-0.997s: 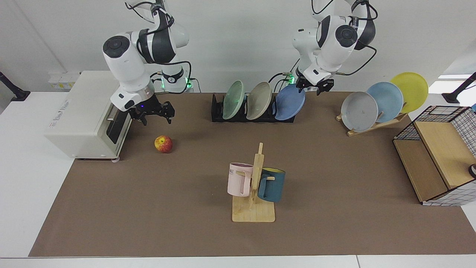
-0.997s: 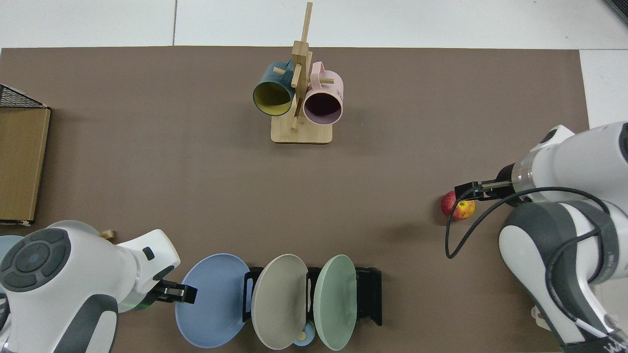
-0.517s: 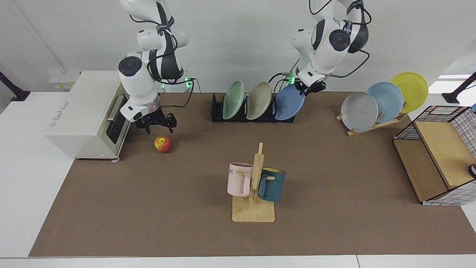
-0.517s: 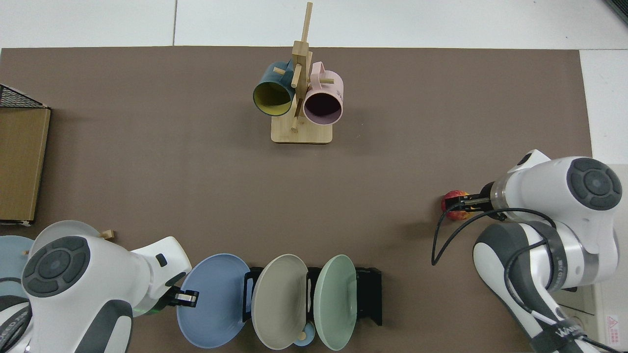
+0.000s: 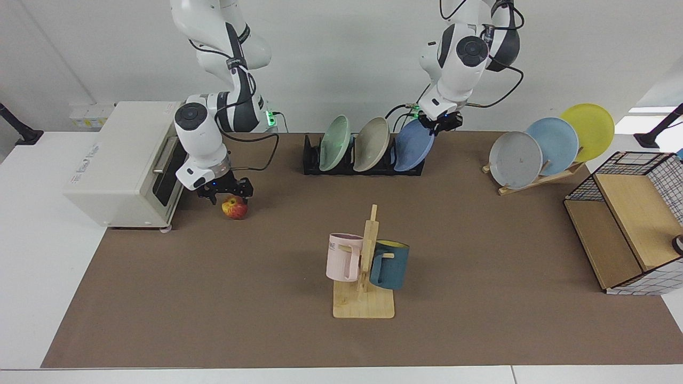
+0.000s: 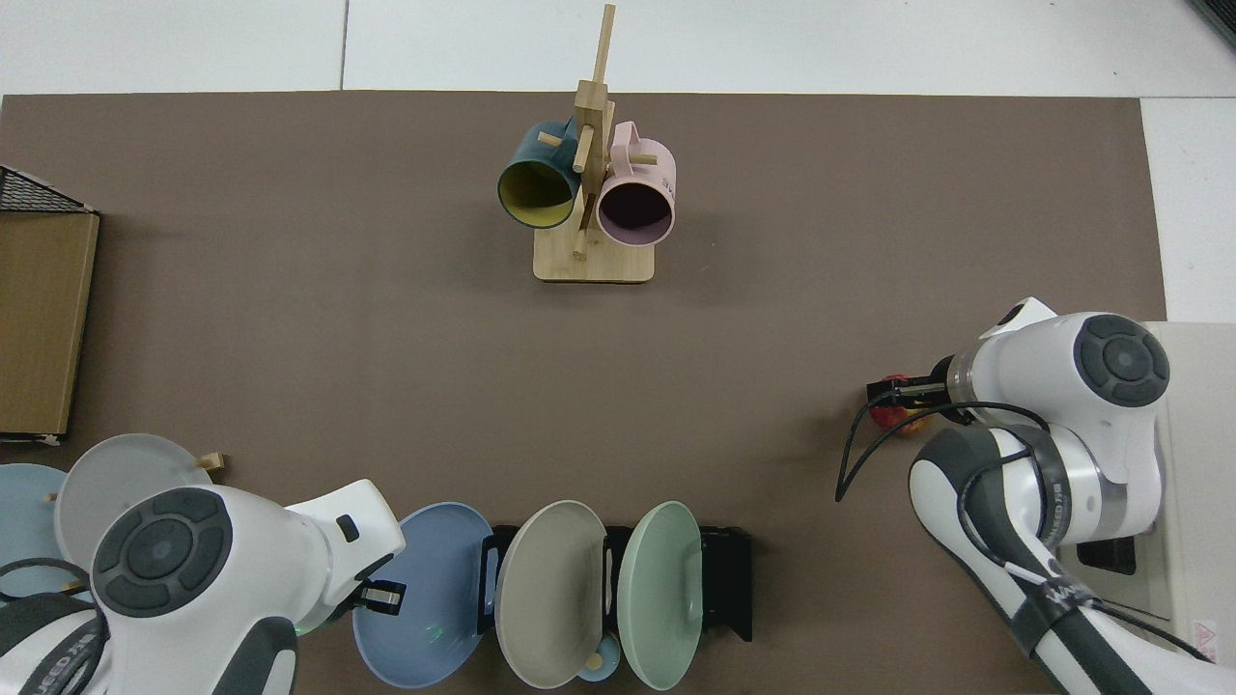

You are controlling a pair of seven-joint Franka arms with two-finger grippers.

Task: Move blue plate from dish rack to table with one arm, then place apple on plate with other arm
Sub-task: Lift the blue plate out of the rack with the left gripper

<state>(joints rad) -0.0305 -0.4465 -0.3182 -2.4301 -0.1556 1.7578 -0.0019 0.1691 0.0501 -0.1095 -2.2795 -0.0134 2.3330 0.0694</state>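
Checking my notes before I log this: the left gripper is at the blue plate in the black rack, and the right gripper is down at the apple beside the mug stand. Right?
One detail is off. The apple lies beside the white oven, far from the mug stand, as the facing view shows. The rest holds: the left gripper is at the blue plate in the black rack, and the right gripper is down at the apple.

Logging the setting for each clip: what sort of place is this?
Probably a robotics lab staged as a kitchen counter: plates stand in a dish rack, mugs hang on a wooden mug stand, and a white countertop oven sits at the mat's edge.
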